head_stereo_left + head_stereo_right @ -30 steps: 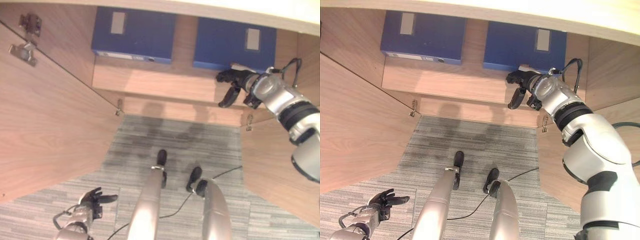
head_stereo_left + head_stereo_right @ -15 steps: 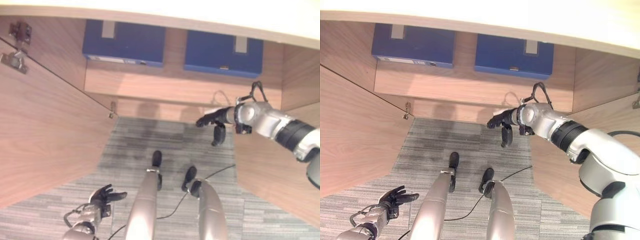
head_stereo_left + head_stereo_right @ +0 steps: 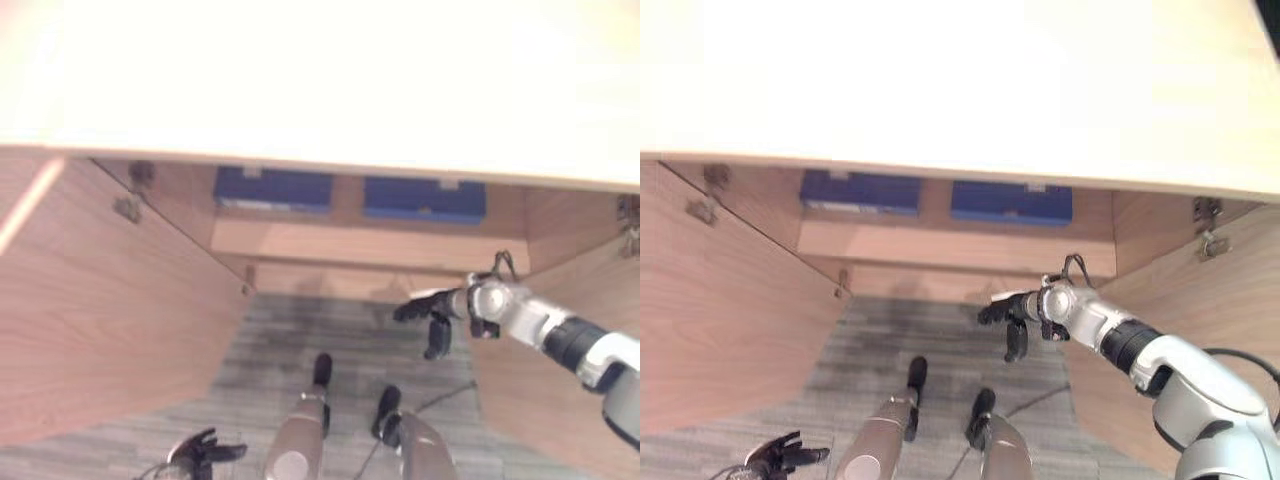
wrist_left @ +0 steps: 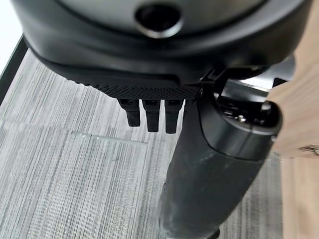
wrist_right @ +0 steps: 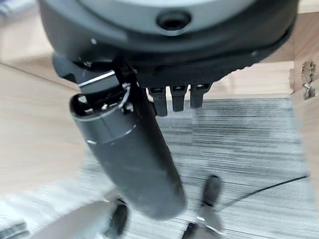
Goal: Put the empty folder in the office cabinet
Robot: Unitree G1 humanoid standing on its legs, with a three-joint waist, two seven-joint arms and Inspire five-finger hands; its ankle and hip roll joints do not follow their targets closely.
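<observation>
Grey striped carpet (image 3: 300,330) runs under an open wooden cabinet (image 3: 340,245) with both doors swung wide. Left hand (image 3: 205,452) hangs low beside the left door (image 3: 100,320), fingers spread and loose, holding nothing. Two blue folders (image 3: 860,191) and (image 3: 1011,203) lie flat on the cabinet shelf, well beyond both hands. Right hand (image 3: 1008,318) hovers over the carpet just in front of the shelf edge, near the right door (image 3: 1140,300), fingers extended, thumb hanging down, empty.

right arm (image 3: 1140,345): silver-grey shell, black band at forearm | right hand (image 3: 1012,318): dark, matte | left hand (image 3: 203,452): dark fingers, smooth rounded thumb
</observation>
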